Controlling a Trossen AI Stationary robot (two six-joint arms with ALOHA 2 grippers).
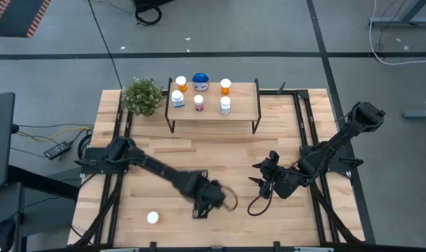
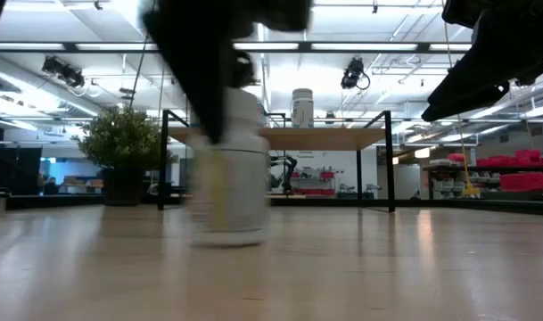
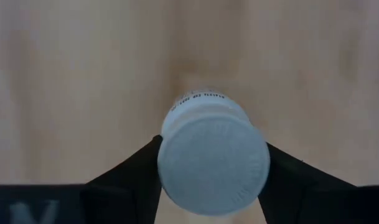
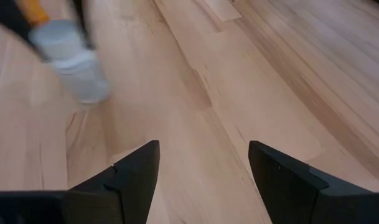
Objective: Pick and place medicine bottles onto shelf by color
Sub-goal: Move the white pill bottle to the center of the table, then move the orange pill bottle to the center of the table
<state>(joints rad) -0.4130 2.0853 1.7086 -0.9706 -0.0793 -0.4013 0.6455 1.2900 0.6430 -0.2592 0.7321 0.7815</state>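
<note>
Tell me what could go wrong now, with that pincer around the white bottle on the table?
The left pincer straddles the white-capped bottle high up, at cap level; a grip that high could let it tip or slip, perhaps. The shelf already carries six bottles, so setting this one down might knock a neighbour over. The right pincer hangs open close by, so the two arms could cross paths.

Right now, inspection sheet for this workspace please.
Surface: wooden table, bare planks mid-table.
Job's things: six bottles on the shelf; one white-capped bottle upright between the left gripper's fingers; another bottle near the front edge.
Clutter: potted plant beside the shelf.
Grippers: left gripper around the bottle cap; right gripper open, empty, above the table.
Cables: cable loop by the right arm.
Surroundings: grey floor, loose cables, lab shelving with red bins.
</note>
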